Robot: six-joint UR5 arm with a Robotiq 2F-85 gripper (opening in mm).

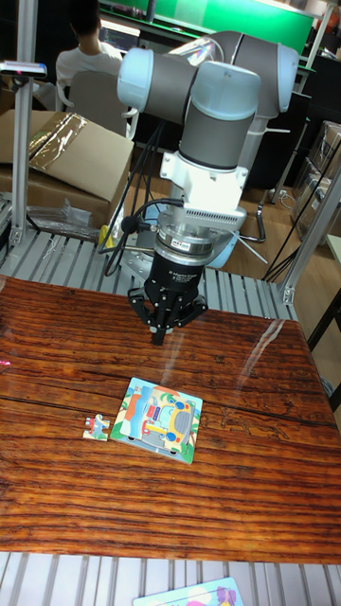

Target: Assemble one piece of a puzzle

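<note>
Loose puzzle piece (96,428) lies on counter (246,473), just left of puzzle board (158,418), not yet fitted. Gripper (158,336) hovers above, jaws pressed together, empty. Pick and insertion remain.

Items counted: one robot arm (204,104) with one gripper (158,333). One wooden table (246,454). One puzzle board (157,418) at centre. One loose puzzle piece (96,428) just left of it. One cardboard box (62,156), far left. One seated person (83,52), far left.
</note>
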